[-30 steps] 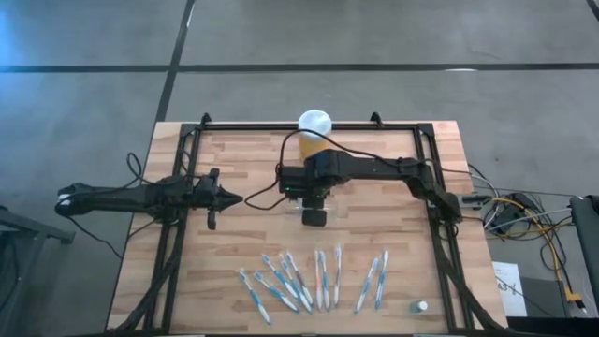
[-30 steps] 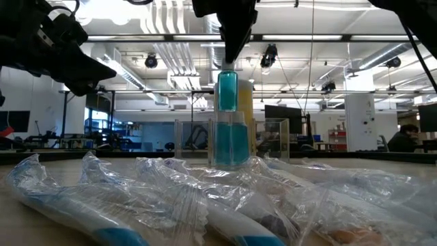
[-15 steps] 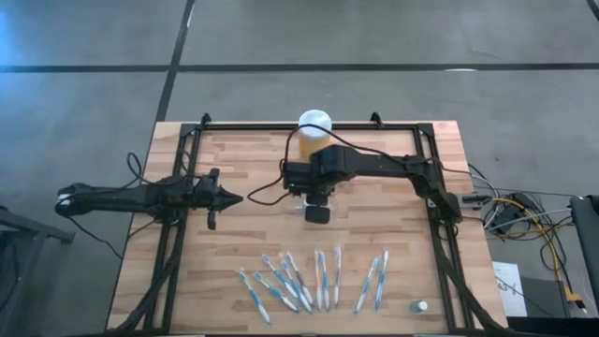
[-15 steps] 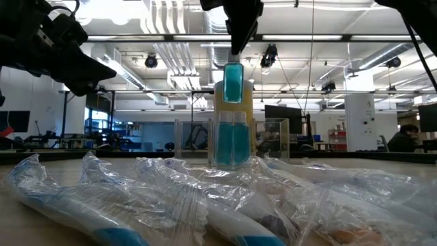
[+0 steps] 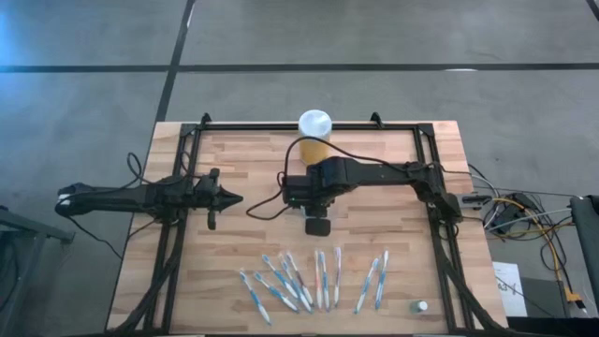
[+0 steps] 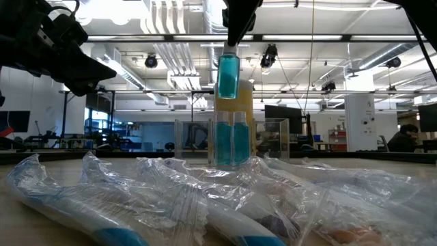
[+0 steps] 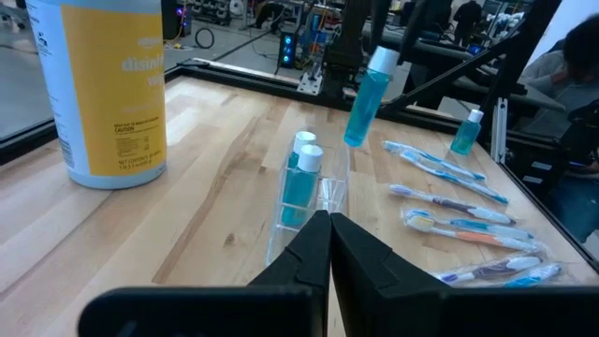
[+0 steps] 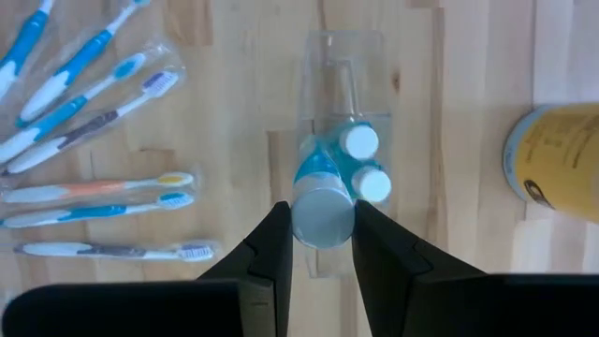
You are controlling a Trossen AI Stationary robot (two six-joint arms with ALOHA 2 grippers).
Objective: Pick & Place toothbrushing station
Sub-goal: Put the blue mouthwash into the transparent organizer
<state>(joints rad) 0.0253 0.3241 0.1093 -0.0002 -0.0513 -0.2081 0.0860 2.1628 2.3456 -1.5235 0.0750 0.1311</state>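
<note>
Wooden slats make up the table (image 5: 234,225) in the high view. The right gripper (image 5: 316,220) hangs over the table's middle, its arm reaching in from the right edge. The left gripper (image 5: 234,198) waits nearer the left edge, pointing toward the centre. A row of wrapped toothbrushes (image 5: 314,279) lies along the near edge, one small tube (image 5: 421,306) stands at the near right corner, and a yellow jar (image 5: 314,131) sits at the far edge.

At table height, the right gripper comes down from above, clamped on the cap end of a blue tube (image 6: 228,75) held in the air. Below it the clear holder (image 6: 231,142) stands on the table with two more blue tubes upright inside. Crinkled toothbrush wrappers (image 6: 171,198) fill the foreground.

From the left wrist, the left gripper's own fingers (image 7: 309,257) are pressed together, holding nothing. Beyond them stands the clear holder (image 7: 314,201) with two white-capped tubes (image 7: 301,173) in it; the lifted tube (image 7: 365,94) hangs tilted above and just beyond. The yellow jar (image 7: 98,89) stands well apart.

From the right wrist, the fingers (image 8: 273,257) grip the white cap of the held tube (image 8: 322,213) directly over the holder (image 8: 344,103). Two white caps (image 8: 367,161) show inside the holder, toothbrushes (image 8: 94,150) to one side and the jar (image 8: 554,173) to the other.
</note>
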